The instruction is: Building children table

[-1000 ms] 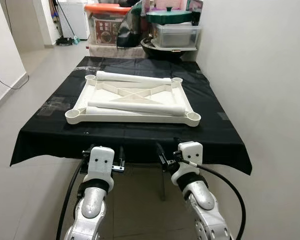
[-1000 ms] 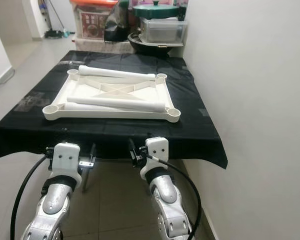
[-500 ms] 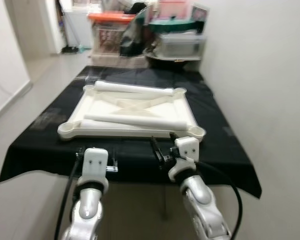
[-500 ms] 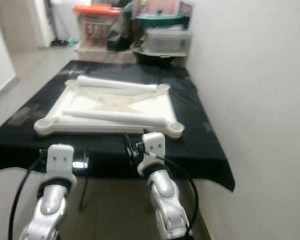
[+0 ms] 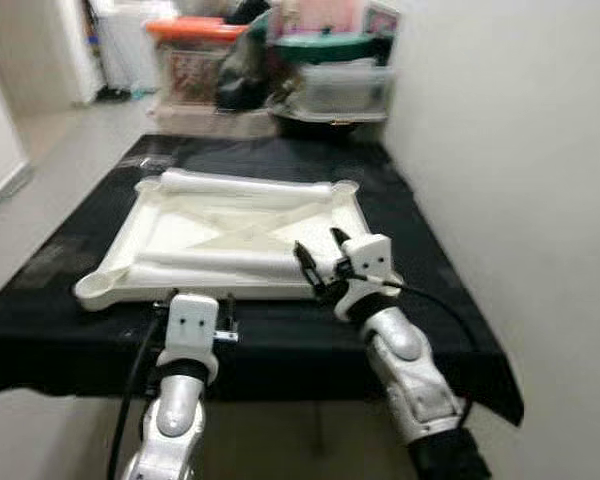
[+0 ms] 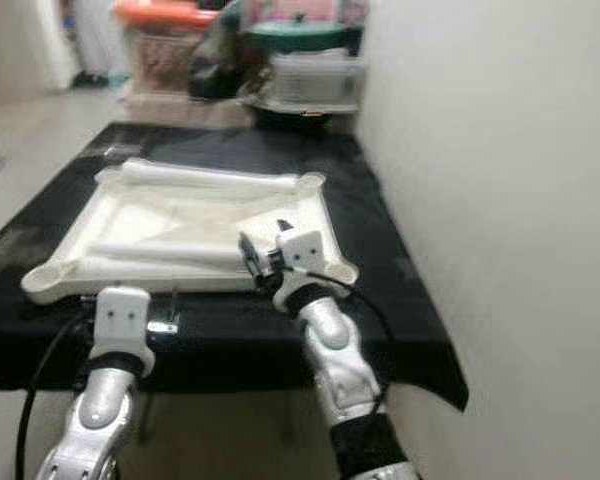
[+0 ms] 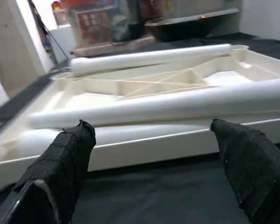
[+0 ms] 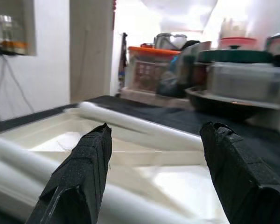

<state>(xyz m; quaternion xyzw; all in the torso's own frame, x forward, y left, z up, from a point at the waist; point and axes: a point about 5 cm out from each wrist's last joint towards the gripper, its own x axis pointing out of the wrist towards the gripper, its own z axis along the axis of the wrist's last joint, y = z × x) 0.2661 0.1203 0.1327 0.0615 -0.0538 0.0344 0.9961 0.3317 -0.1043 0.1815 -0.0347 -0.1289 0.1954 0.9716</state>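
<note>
A white children's tabletop [image 5: 122, 236] lies upside down on the table's black cloth [image 5: 425, 235], with round leg sockets at its corners. At least three white tube legs rest across it, at the far side [image 5: 242, 184] and at the near side [image 5: 208, 263]. My right gripper [image 5: 318, 250] is open and hovers over the tabletop's near right corner, above the ends of the near legs. The right wrist view shows its fingers [image 8: 77, 179] spread wide above the legs. My left gripper [image 7: 149, 140] is open at the table's front edge, facing the tabletop's near rim.
Storage crowds the table's far end: an orange-lidded bin [image 5: 195, 55], a clear box under a green lid [image 5: 345, 78] and a dark bowl [image 5: 315, 122]. A white wall [image 5: 510, 150] runs close along the right. Tiled floor [image 5: 40, 140] lies on the left.
The camera has moved closer to the table. My right arm rose and reached forward over the tabletop's near right corner. The left gripper stays by the front edge.
</note>
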